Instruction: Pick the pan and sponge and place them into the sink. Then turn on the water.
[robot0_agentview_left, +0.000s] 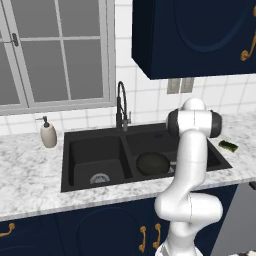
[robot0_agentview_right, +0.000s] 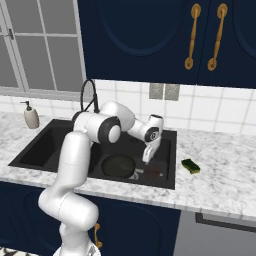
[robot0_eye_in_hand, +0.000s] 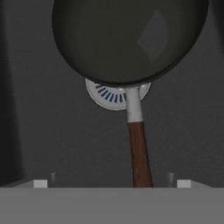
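- The gripper hangs low in the sink's right basin with its jaws spread wide and nothing between them; the pan's handle runs up between the two fingertips without touching either.
- Just ahead of the hand, the pan lies flat on the floor of the right basin, a round black dish with its reddish-brown handle pointing back toward the hand.
- Under the pan's near rim, the silver drain of that basin peeks out, partly covered by the pan.
- Beyond the divider, the left basin of the sink holds only its own drain.
- Off to the hand's right, on the marble counter outside the sink, sits the sponge, well apart from the pan.
- Behind the sink stands the black faucet; a cream soap dispenser stands on the counter past the left basin.
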